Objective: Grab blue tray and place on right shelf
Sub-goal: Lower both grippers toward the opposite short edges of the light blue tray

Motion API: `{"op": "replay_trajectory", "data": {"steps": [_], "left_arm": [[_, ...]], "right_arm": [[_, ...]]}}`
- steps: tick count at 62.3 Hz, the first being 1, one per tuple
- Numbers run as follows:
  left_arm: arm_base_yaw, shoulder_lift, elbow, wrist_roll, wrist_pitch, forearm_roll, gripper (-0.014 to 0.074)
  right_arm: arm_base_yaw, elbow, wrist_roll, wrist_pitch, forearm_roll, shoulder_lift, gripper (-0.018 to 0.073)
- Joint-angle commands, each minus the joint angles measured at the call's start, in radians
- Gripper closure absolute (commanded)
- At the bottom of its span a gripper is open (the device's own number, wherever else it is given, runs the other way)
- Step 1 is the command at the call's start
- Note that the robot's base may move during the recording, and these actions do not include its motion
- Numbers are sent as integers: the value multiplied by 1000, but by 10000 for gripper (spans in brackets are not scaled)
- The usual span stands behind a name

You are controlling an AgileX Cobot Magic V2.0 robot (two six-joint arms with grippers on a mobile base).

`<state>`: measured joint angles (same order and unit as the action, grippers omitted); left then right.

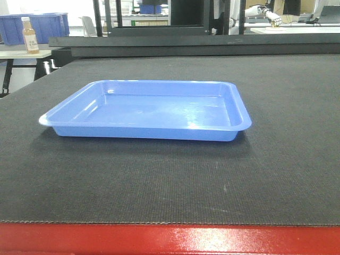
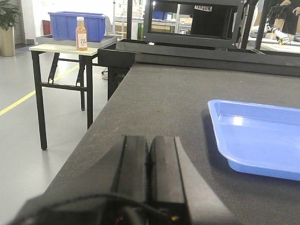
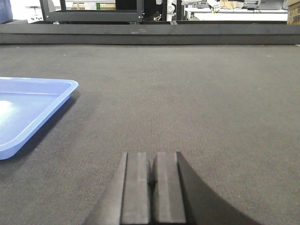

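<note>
— Where was the blue tray (image 1: 146,111)?
— Lying flat on the dark mat surface (image 1: 159,180), its long side toward the red front edge (image 1: 170,240).
— And the left jaws?
— Pressed together, low over the surface, to the tray's left and apart from it.
— The right jaws?
— Also pressed together, low, to the tray's right, apart from its rim.
</note>
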<state>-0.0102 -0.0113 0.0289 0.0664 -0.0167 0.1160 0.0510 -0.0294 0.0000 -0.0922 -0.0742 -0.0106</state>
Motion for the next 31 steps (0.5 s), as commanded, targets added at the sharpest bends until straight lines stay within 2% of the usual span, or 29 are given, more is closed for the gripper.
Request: {"op": "replay_trajectory", "data": {"steps": [1, 31], "left_arm": [[0, -14, 29, 2, 92, 8, 645], [0, -14, 29, -2, 98, 8, 645]], "right_arm": [[-4, 23, -10, 92, -1, -21, 502], [-4, 23, -10, 103, -1, -21, 502]]}}
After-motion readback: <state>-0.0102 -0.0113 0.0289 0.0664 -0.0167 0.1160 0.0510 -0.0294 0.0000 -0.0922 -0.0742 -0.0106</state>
